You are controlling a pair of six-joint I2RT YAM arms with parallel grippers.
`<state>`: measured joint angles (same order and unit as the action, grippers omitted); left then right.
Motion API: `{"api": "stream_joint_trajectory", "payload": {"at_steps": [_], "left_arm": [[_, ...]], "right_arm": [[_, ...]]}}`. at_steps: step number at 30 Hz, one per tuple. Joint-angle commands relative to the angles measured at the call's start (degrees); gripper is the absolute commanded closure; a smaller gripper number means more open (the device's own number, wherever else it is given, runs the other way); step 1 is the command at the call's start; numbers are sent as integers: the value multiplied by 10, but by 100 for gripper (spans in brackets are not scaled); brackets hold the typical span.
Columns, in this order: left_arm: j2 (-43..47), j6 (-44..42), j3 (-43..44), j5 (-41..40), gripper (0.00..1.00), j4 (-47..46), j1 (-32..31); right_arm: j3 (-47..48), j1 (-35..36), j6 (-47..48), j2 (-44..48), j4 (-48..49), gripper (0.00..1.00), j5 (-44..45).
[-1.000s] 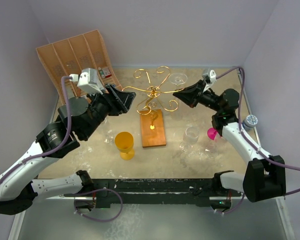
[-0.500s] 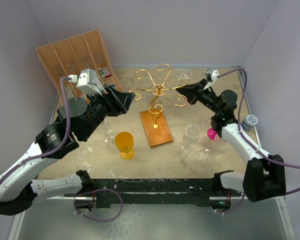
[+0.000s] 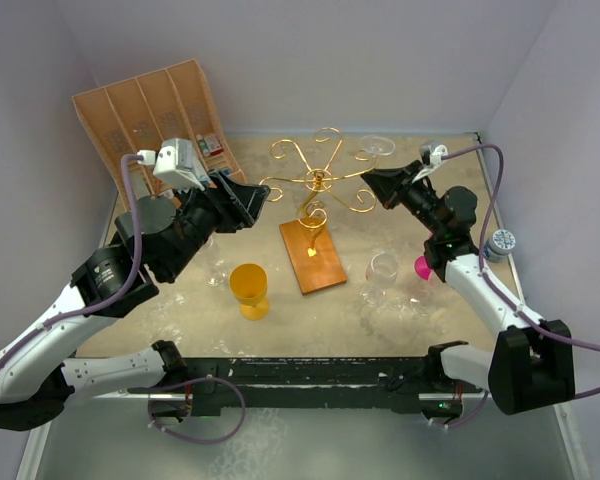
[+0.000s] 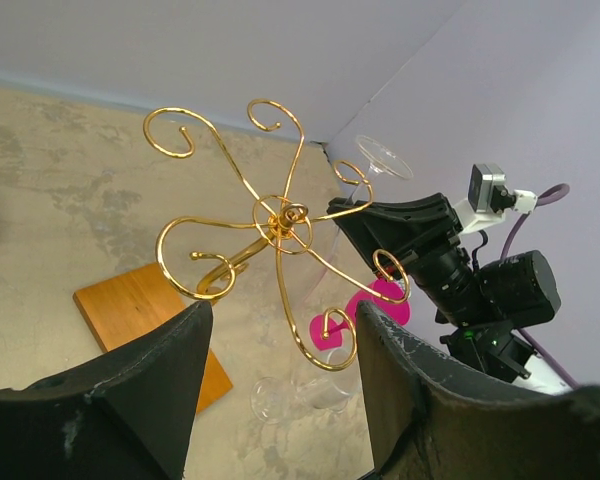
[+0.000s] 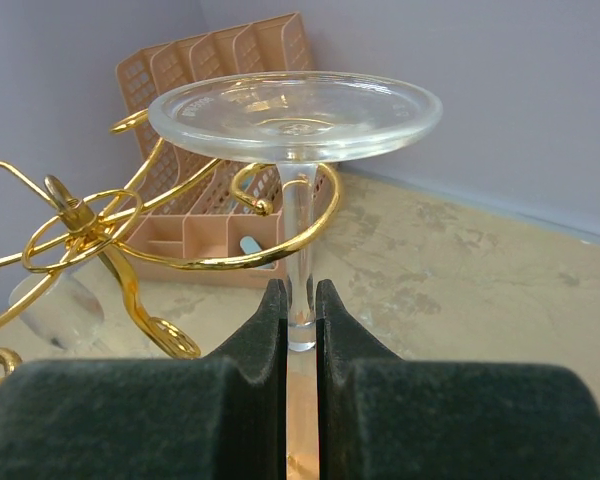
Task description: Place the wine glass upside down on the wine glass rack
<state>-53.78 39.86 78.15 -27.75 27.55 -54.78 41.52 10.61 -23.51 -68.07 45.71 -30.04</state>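
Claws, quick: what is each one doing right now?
The left claw is open, holding nothing.
The right claw is closed on the stem of the wine glass, held upside down.

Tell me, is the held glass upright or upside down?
Upside down: the glass has its foot on top, stem running down into the right gripper.

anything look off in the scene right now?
The wine glass rack sits skewed: its wooden base is turned at an angle to the table edges, not square. The tan organiser box stands tipped up in the back left corner. Nothing looks spilled or broken.
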Motion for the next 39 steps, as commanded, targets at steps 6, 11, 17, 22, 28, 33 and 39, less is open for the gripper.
{"api": "stream_joint_trajectory", "payload": {"at_steps": [6, 11, 17, 22, 28, 33, 39], "left_arm": [[7, -3, 3, -6, 43, -11, -1], [6, -3, 4, -6, 43, -10, 0], [1, -9, 10, -4, 43, -8, 0], [3, -11, 12, -2, 43, -6, -1], [12, -10, 10, 0, 43, -3, -1], [20, -8, 6, 1, 43, -2, 0], [30, -9, -2, 5, 43, 4, -1]], "right_arm": [[51, 0, 36, -51, -3, 100, -18], [62, 0, 59, -70, -18, 97, -71], [42, 0, 54, -48, -22, 74, -68], [28, 0, 44, -19, -36, 54, -27], [3, 0, 44, 15, -61, 43, 35], [-18, 0, 37, 48, -85, 39, 95], [-47, 0, 1, 122, -146, 38, 165]]}}
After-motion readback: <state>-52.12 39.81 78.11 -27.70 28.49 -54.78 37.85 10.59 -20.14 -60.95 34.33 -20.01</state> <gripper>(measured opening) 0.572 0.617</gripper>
